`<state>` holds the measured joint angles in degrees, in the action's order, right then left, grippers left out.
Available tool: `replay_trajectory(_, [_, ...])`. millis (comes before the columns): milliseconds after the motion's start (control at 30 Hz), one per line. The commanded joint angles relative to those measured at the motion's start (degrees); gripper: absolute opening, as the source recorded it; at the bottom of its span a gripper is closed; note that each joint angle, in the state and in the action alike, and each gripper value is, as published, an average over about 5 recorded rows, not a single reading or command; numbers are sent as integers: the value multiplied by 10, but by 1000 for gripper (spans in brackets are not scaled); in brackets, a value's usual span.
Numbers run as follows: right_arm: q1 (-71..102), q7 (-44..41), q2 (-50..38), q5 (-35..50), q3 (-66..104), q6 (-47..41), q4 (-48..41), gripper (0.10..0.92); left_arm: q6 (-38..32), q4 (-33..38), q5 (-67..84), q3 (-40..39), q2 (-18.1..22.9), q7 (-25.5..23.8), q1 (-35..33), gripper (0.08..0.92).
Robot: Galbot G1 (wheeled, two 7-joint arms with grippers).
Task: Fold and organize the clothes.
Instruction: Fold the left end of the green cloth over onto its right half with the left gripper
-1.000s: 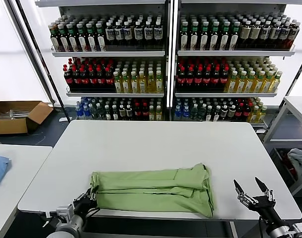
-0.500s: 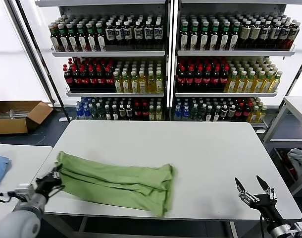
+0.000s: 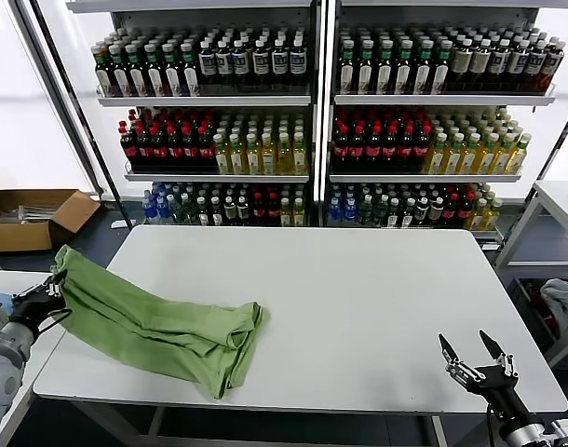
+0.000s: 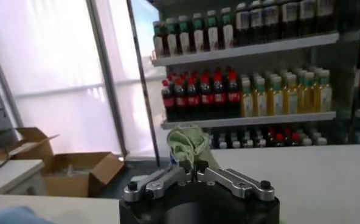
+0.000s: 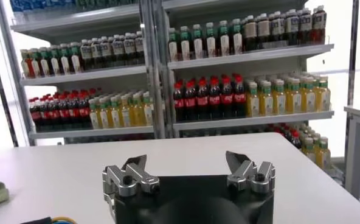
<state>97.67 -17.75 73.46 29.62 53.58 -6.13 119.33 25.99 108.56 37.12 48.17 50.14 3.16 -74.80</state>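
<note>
Gripping one end of the light green soft folded shirt [image 3: 158, 326], the left claw [image 3: 44, 300] is at the left edge of the white rectangular counter [image 3: 377, 289], with its fingers closed tight on a bunch of the cloth. In the left wrist view the pinched green fabric [image 4: 189, 146] stands up as a small crumpled tuft between the two metal fingers [image 4: 152, 182] of the left claw [image 4: 193, 172]. The shirt lies as a long folded band across the front left part of the counter, running slantwise from the claw down toward the near edge, and its free end is bunched into soft folds near the middle of the front edge. The held end is raised high above the counter's left edge, while the other part rests on the surface. The right claw [image 3: 472, 358] is low at the front right corner of the counter, well apart from the shirt, with its two dark fingers spread wide and holding nothing; the right wrist view shows the same open fingers [image 5: 131, 173] of the right claw [image 5: 187, 170]. Behind the counter stand tall metal shelves [image 3: 312, 98] full of rows of bottles [image 3: 172, 144] with dark, red and yellow drinks. A brown cardboard box [image 3: 33, 216] sits on the floor at the far left.
</note>
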Motion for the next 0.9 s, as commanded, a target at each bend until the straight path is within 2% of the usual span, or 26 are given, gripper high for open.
replay_trajectory(33, [2, 0, 3, -2, 1, 0, 1, 823, 5, 135, 13, -118, 27, 36, 9, 95])
replay_trajectory(167, [4, 0, 7, -4, 1, 0, 0, 823, 0, 162, -23, -197, 45, 44, -3, 95])
replay_trajectory(367, [5, 0, 9, -4, 5, 1, -1, 823, -19, 144, -96, -279, 69, 26, -29, 95])
replay_trajectory(600, [7, -1, 9, -4, 6, 3, -5, 823, -35, 95, -150, -333, 100, 12, -40, 95])
replay_trajectory(767, [7, -1, 10, -5, 3, 4, -7, 823, -30, 85, -173, -359, 116, 2, -44, 95])
replay_trajectory(900, [4, 0, 9, -6, 0, 3, -7, 823, -23, 92, -189, -371, 122, -10, -48, 157])
